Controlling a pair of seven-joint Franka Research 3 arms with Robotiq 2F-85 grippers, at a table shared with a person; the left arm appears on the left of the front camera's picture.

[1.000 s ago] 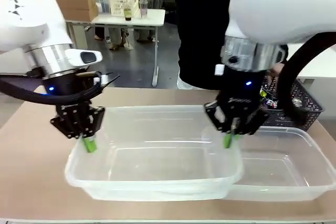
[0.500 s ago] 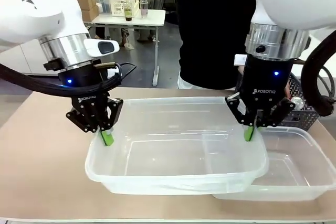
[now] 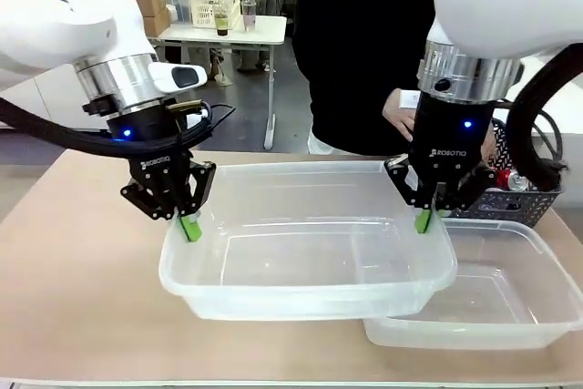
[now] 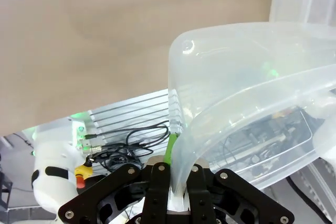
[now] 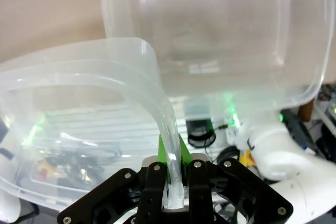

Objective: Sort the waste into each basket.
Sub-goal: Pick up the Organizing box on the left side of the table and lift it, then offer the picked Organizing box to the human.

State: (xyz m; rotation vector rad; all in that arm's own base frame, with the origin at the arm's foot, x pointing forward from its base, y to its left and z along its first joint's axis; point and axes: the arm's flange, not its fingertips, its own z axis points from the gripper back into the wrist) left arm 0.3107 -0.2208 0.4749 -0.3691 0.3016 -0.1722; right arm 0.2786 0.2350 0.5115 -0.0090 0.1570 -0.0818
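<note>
My two grippers hold one clear basket (image 3: 301, 302) by its short ends, lifted off the table. The left gripper (image 3: 189, 225) is shut on its left rim, the right gripper (image 3: 424, 220) on its right rim. A second clear basket (image 3: 510, 321) rests on the table, partly under the right end of the lifted one. The left wrist view has the left gripper (image 4: 173, 179) pinching the rim of the lifted basket (image 4: 252, 77). In the right wrist view the right gripper (image 5: 173, 182) does the same on that basket (image 5: 79, 77), with the lower basket (image 5: 210, 35) beyond. Waste, a red and silver can (image 3: 512, 179), lies in a dark basket.
The dark grey mesh basket (image 3: 524, 199) stands at the back right, behind the right gripper. A person in black stands at the far side, one hand (image 3: 399, 117) near my right wrist. Bare brown table (image 3: 73, 298) lies to the left and front.
Both arms have carried the clear basket to the right and upward, so its right end now overlaps the second basket. Both grips have stayed shut.
</note>
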